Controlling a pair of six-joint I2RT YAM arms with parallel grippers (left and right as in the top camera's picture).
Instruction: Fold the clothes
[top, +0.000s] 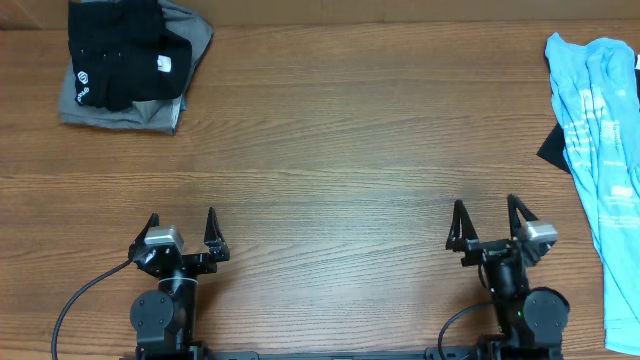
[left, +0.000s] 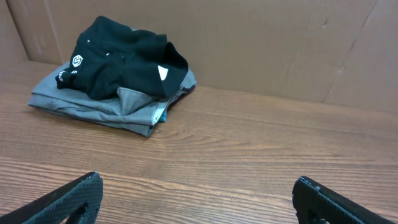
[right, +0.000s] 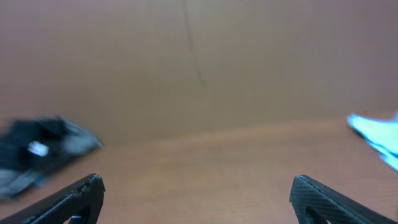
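Pickup step not yet begun. Both empty: left gripper, right gripper, jaws spread wide, left parked, right moving. blue T-shirt crumpled at 3 o'clock edge; black-grey pile at 10 o'clock. Next, likely: right arm reaches shirt, drags it to centre.

Both gape wide and empty, pointing to 12: left tool at 7 o'clock, right tool at 5 o'clock

Even, soft light; right wrist view blurred.
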